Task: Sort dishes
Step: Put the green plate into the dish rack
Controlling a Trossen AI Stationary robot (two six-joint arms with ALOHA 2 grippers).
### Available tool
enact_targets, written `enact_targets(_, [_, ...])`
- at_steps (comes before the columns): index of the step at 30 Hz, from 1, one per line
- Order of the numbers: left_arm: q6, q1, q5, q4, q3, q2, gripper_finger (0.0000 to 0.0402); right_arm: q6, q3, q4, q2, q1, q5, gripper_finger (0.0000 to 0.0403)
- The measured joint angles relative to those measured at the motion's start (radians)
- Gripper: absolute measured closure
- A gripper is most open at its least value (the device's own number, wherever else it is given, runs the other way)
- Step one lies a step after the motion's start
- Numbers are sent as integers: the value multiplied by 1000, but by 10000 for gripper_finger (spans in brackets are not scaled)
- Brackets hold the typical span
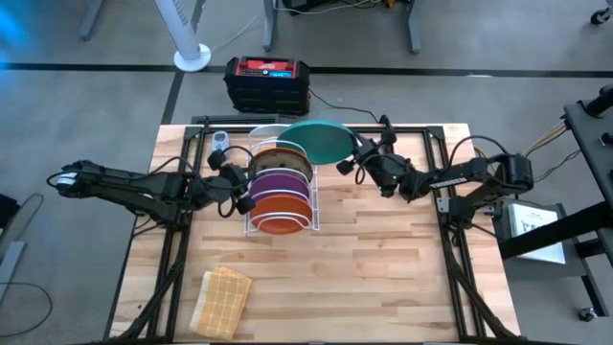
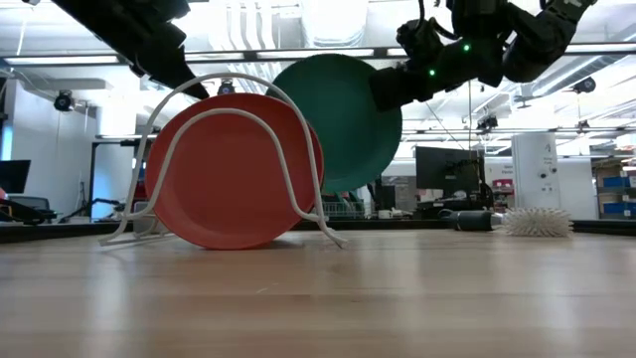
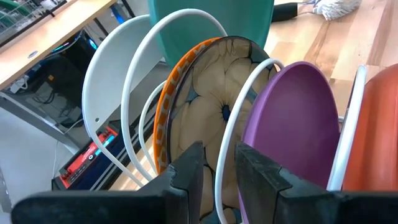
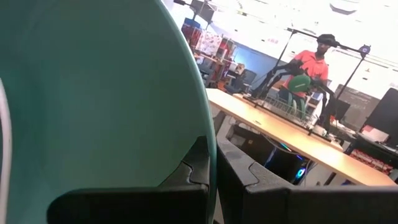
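The teal-green plate (image 1: 317,140) is held on edge above the far end of the white wire rack (image 1: 280,188), its rim pinched between the shut fingers of the right gripper (image 1: 349,161); in the low view it hangs tilted behind the rack, clear of the tabletop. In the right wrist view the plate's face (image 4: 93,106) fills about the left half of the frame, with the two dark fingers pressed together on its edge.

Four more plates stand upright in the rack's slots — from the near end, a plain orange plate (image 1: 281,217), a purple plate (image 1: 280,182), an orange-patterned plate (image 1: 279,158) and, farthest back, a pale, glassy plate (image 3: 115,68). The left gripper (image 1: 237,182) is positioned at the rack's left side, its fingers (image 3: 186,171) slightly apart around one of the rack's white wire hoops, beside the patterned and purple plates; whether the wire is actually touched cannot be told.

A tan woven cloth (image 1: 222,300) lies near the front edge of the wooden table (image 1: 383,268), well apart from the rack. A black-and-red box (image 1: 267,81) sits on the floor beyond the table. A person in an orange shirt (image 4: 314,65) is seen in the room behind.
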Motion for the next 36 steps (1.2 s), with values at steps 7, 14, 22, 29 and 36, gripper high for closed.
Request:
enact_targets(7, [0, 0, 0, 0, 0, 0, 322, 1, 0, 6, 19, -2, 0, 403])
enact_targets(14, [0, 0, 0, 0, 0, 0, 322, 4, 0, 6, 19, -8, 0, 403])
enact_targets(22, [0, 0, 0, 0, 0, 0, 322, 41, 1, -11, 19, -24, -26, 403])
enact_targets(29, [0, 0, 0, 0, 0, 0, 322, 54, 1, -11, 19, -36, -53, 403])
enact_targets(36, [0, 0, 0, 0, 0, 0, 322, 74, 1, -11, 19, -47, -80, 403])
